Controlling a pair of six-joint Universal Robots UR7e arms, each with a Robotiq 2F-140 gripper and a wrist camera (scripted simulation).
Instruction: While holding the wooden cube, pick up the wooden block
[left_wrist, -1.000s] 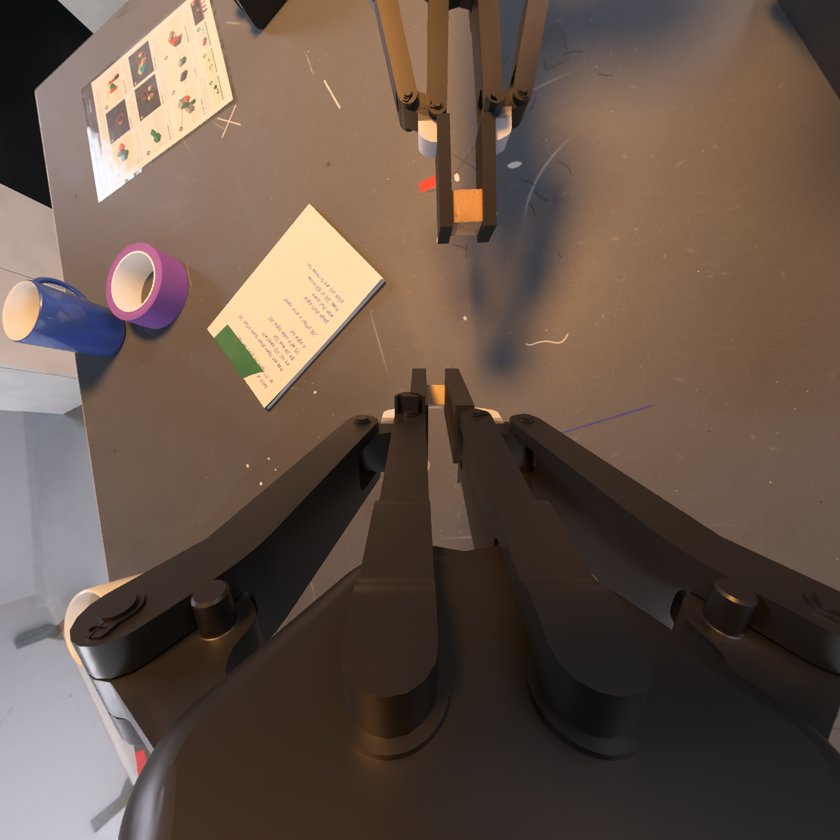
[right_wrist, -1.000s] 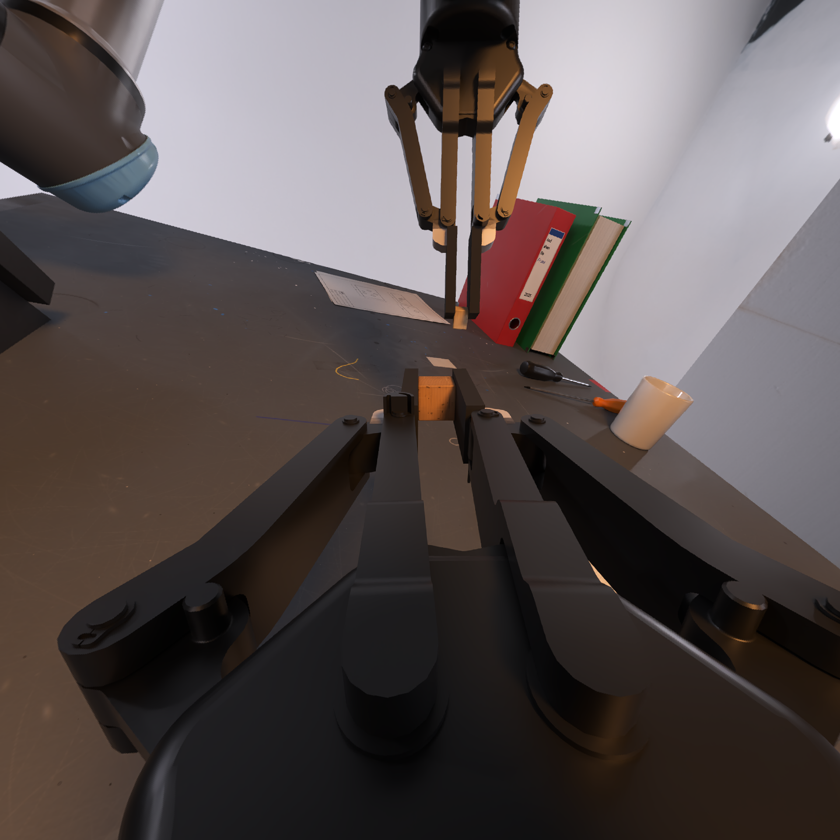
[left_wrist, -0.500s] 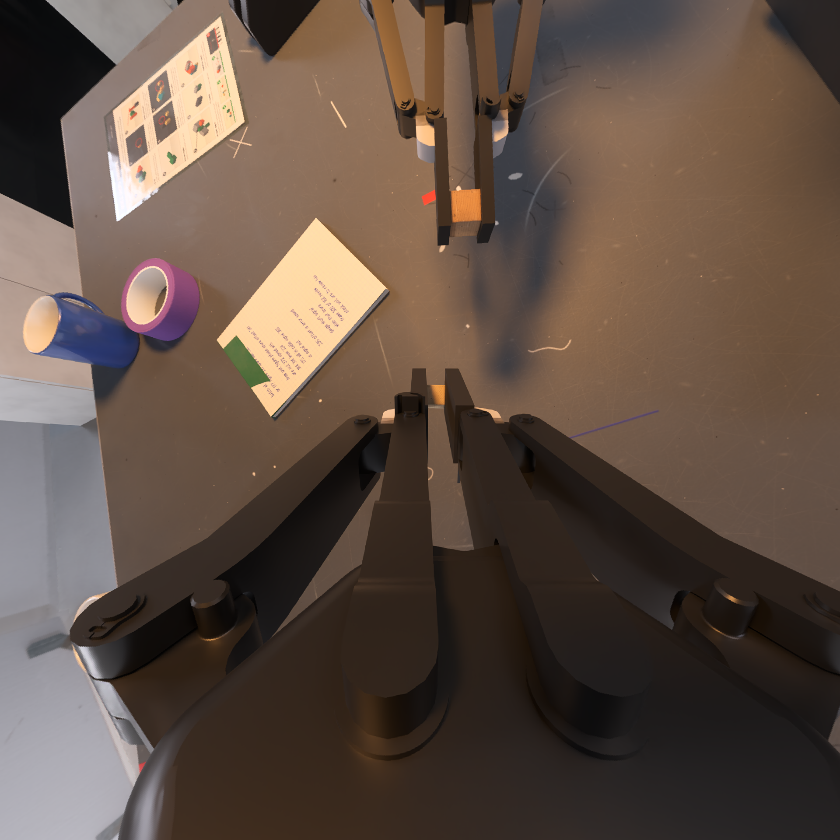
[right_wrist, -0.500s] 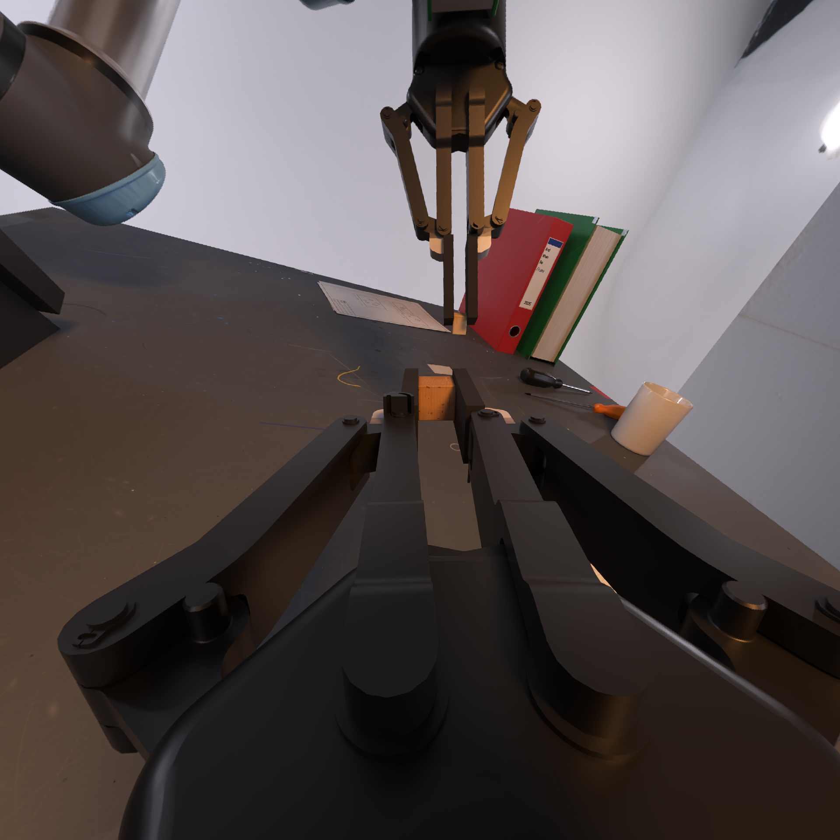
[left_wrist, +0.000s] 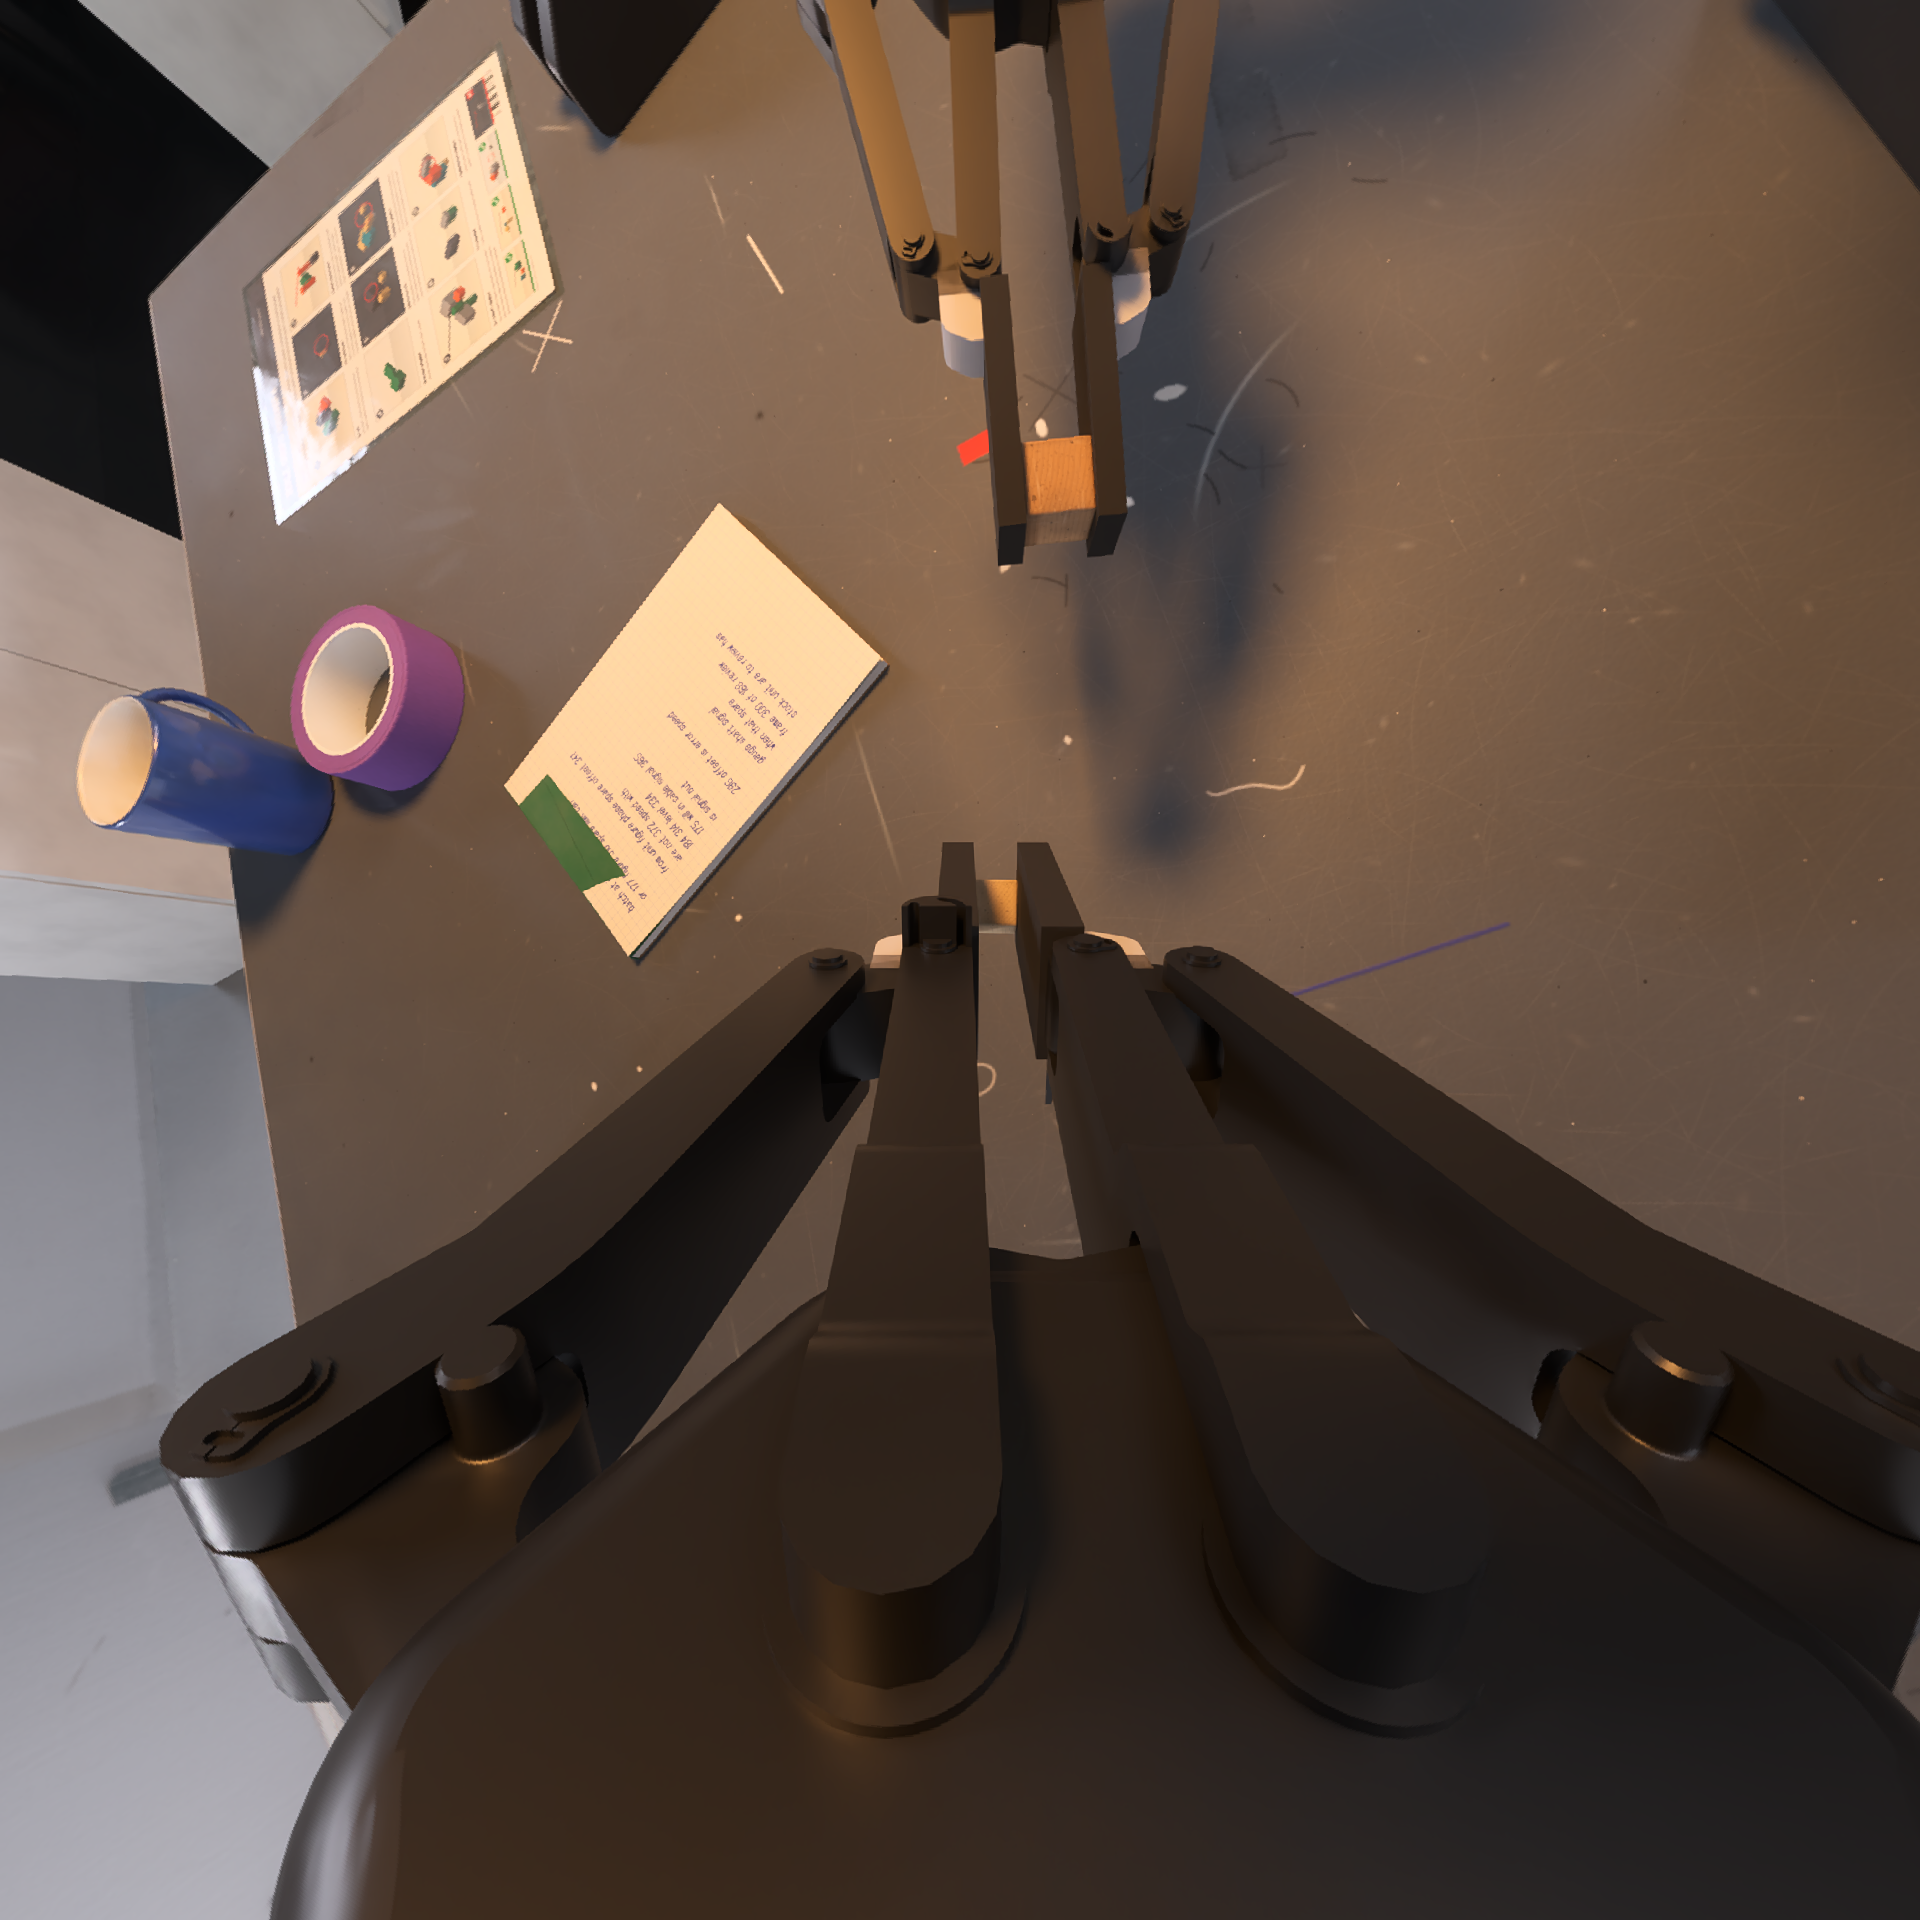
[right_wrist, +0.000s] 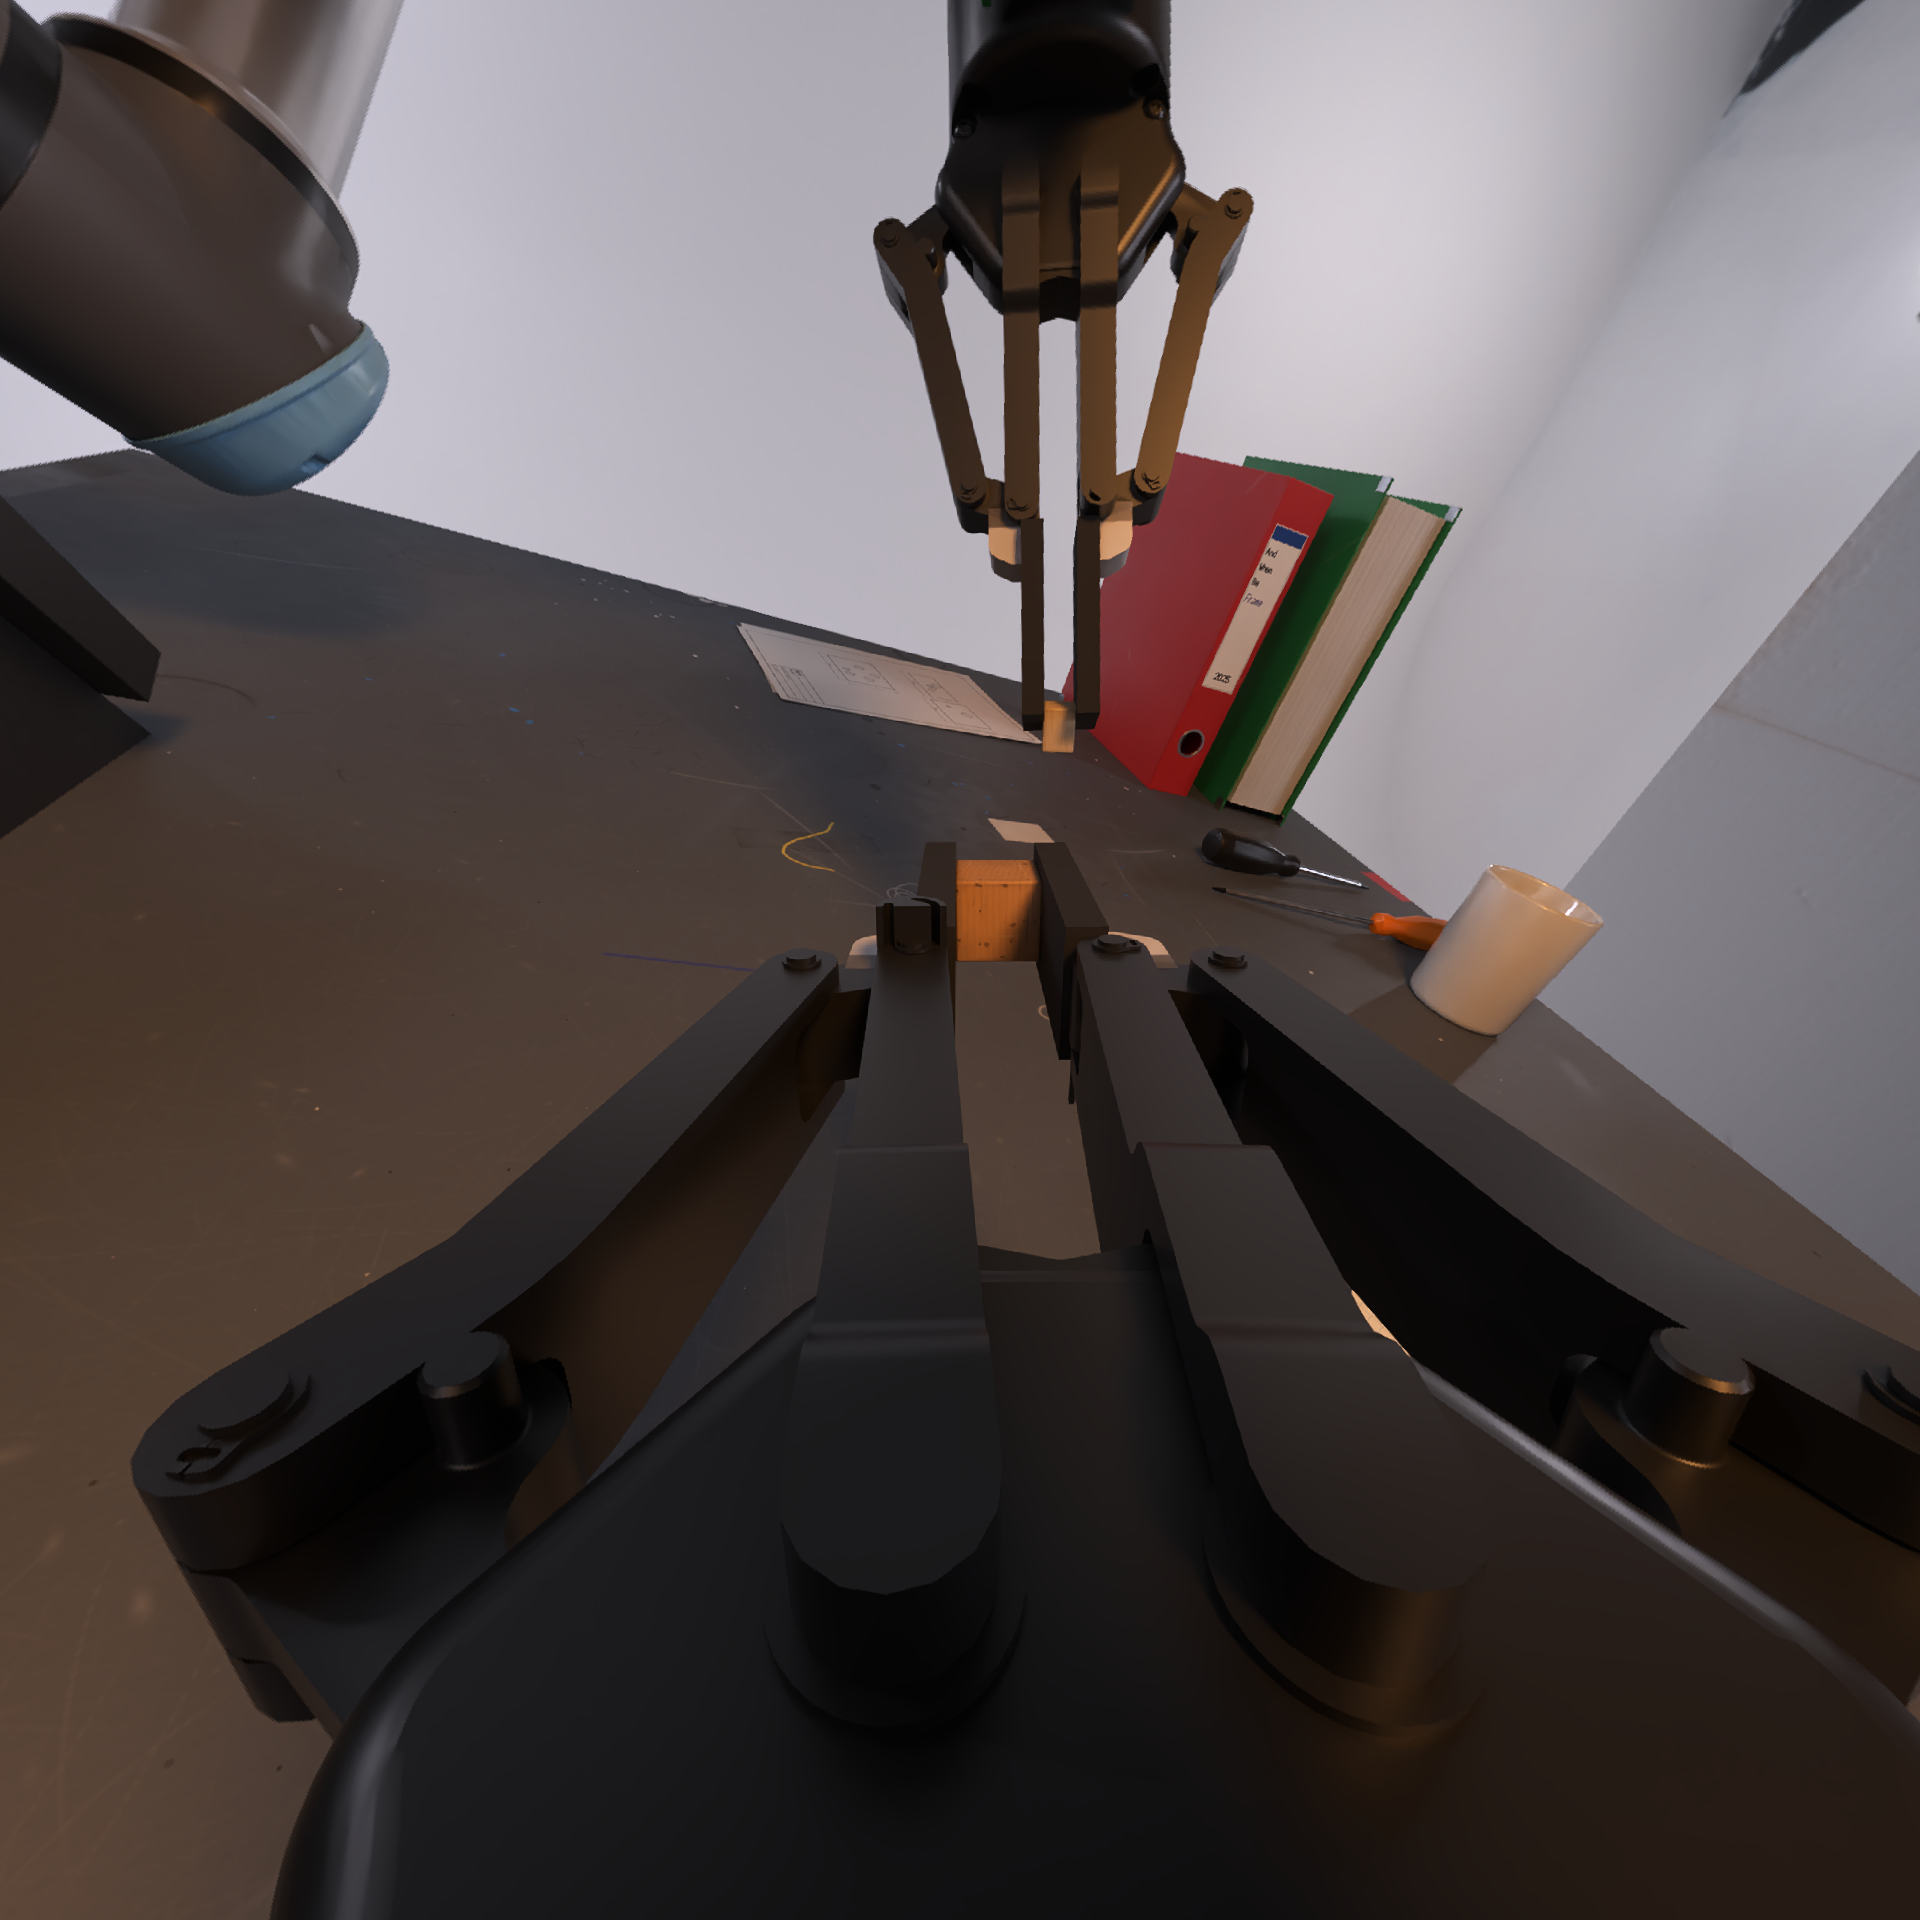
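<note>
Dark scuffed tabletop (left_wrist: 1455, 623) lies well below. My right gripper (right_wrist: 995, 878) clamps the wooden cube (right_wrist: 995, 906); my left gripper (left_wrist: 995, 873) pinches the wooden block (left_wrist: 1000, 900), seemingly only at its top, so it could slip out.

Taking the dark grey scratched table (left_wrist: 1558, 623) as landmark, two black two-finger grippers are counted above it, each clamped on one small wooden piece, so two wooden pieces (left_wrist: 1058, 474) (right_wrist: 995, 906). On the table, two mugs are seen: one blue (left_wrist: 197, 769), one white (right_wrist: 1496, 951). Two screwdrivers (right_wrist: 1262, 858) (right_wrist: 1340, 916), two printed sheets (left_wrist: 400, 281) (right_wrist: 873, 681), one cream notepad (left_wrist: 696, 727), one purple tape roll (left_wrist: 376, 694), one red binder (right_wrist: 1195, 613) and one green book (right_wrist: 1340, 634) are counted.
</note>
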